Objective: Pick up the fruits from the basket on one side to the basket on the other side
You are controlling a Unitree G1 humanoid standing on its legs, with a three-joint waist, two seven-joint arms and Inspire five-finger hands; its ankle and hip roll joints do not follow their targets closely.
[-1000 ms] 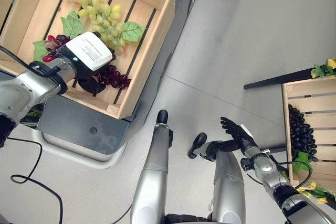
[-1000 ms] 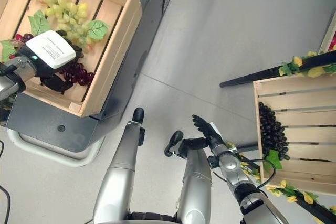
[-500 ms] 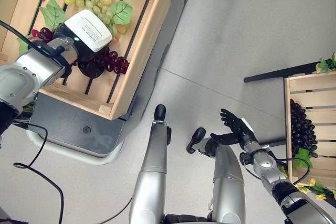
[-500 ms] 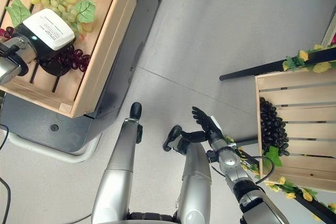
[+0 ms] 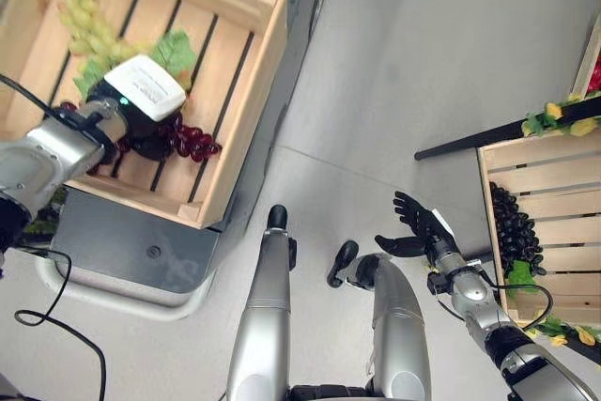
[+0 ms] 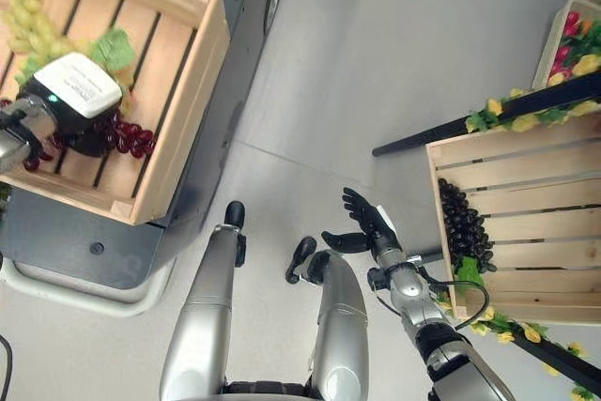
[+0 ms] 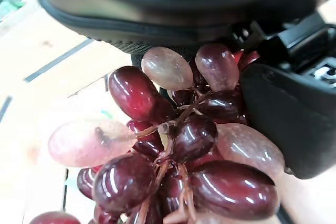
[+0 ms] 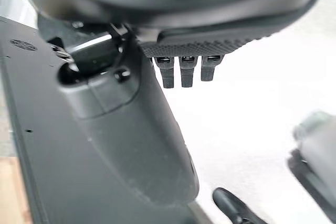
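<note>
**Left hand on the red grapes in the left crate**

Left eye view: left hand (image 5: 141, 119) reaches into the wooden crate (image 5: 246, 110) on the robot's left, sitting on a grey cart (image 5: 131, 251). The hand is down on the red grapes (image 5: 192, 143), with part of the bunch trailing out from under it toward the crate's inner wall. Green grapes (image 5: 89, 30) with a leaf (image 5: 174, 49) lie further back in the same crate, just behind the hand. Right hand (image 5: 418, 227) hangs over the floor, fingers spread, holding nothing. Second crate (image 5: 526, 166) on the robot's right already holds black grapes (image 5: 515, 232), likely the drop-off side.

Right eye view: same layout. Right hand sits near the right crate but apart from it, probably idle so it stays out of the way while the left arm works. Red and yellow fruit (image 6: 582, 44) shows in another box at the far right edge.

Left wrist view: red grapes are pressed up against the palm, thumb (image 7: 291, 124) curled against the side of the bunch, so the hand is pinching it. Crate slats show beneath; can't tell whether the bunch is lifted clear yet.

Right wrist view: fingers (image 8: 181, 72) straight out, nothing between them and the thumb, pale floor beyond.

Judgement: grasp step in hand, carry across not yet done.
</note>
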